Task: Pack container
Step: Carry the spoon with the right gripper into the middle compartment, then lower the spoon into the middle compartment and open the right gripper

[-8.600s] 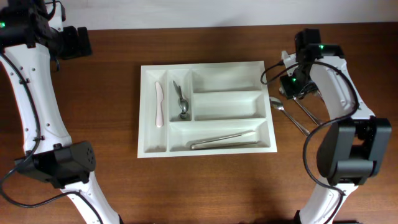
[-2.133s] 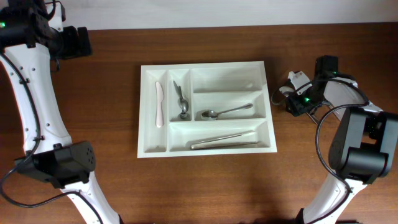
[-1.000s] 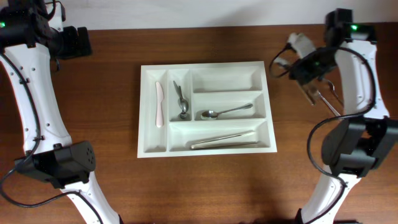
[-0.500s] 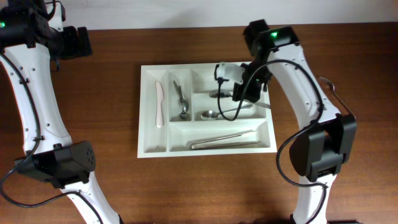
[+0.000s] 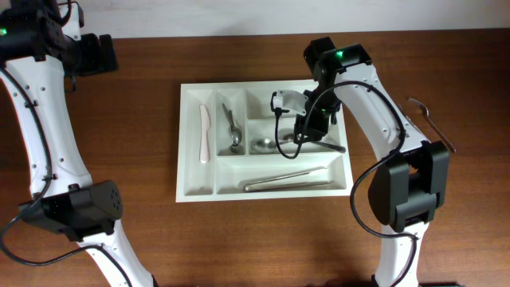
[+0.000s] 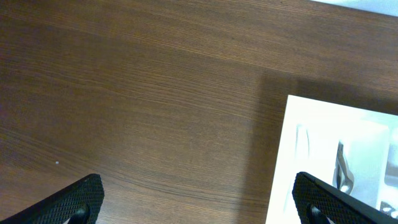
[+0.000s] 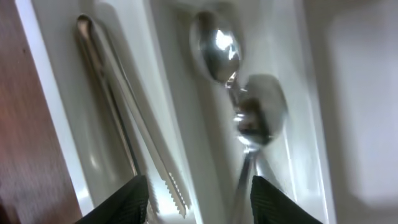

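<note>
The white five-compartment container (image 5: pixel 185 143) lies mid-table. My right gripper (image 5: pixel 306 127) hangs open over its middle wide compartment. In the right wrist view the open fingers (image 7: pixel 199 208) straddle the divider wall (image 7: pixel 171 106); two metal spoons lie in the compartment below, one bowl sharp (image 7: pixel 216 46), the other blurred (image 7: pixel 261 112), its handle running between my fingers without being held. My left gripper (image 5: pixel 96 54) is open and empty at the far left, over bare wood (image 6: pixel 199 211); the container's corner (image 6: pixel 292 155) shows at the right of that view.
A white knife (image 5: pixel 204 133) and a metal utensil (image 5: pixel 232 129) lie in the two narrow compartments. Metal tongs (image 5: pixel 287 179) lie in the front wide compartment, also seen in the right wrist view (image 7: pixel 124 118). One metal utensil (image 5: pixel 430 121) lies on the table at the right.
My right arm swung from the table's right side to over the container with a spoon. That second spoon now lies in the middle compartment beside the first. The left arm has not moved.
</note>
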You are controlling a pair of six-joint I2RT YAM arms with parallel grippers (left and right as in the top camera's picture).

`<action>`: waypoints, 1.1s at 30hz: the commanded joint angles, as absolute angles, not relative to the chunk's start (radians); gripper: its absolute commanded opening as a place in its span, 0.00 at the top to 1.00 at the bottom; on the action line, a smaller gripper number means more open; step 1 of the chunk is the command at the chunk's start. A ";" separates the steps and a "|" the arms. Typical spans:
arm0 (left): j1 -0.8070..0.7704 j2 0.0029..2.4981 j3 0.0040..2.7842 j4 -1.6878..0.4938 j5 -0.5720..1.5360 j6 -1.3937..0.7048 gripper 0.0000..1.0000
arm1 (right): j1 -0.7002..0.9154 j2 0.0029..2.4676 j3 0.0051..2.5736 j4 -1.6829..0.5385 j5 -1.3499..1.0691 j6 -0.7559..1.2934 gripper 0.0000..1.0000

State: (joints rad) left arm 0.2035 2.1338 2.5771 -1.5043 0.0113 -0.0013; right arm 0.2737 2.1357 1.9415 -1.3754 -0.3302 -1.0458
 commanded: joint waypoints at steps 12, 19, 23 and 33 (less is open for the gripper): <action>0.207 2.121 2.584 -1.504 0.015 -0.008 0.01 | -0.027 2.114 1.996 -1.414 -0.329 -0.724 0.50; 0.207 2.121 2.584 -1.504 0.015 -0.008 0.01 | -0.061 2.115 1.995 -1.473 -0.337 -0.693 0.90; 0.207 2.121 2.584 -1.504 0.015 -0.008 0.01 | -0.030 2.116 1.994 -1.522 -0.379 -0.686 0.96; 0.207 2.121 2.584 -1.504 0.015 -0.008 0.01 | 0.072 2.117 1.892 -1.430 -0.373 -0.663 0.96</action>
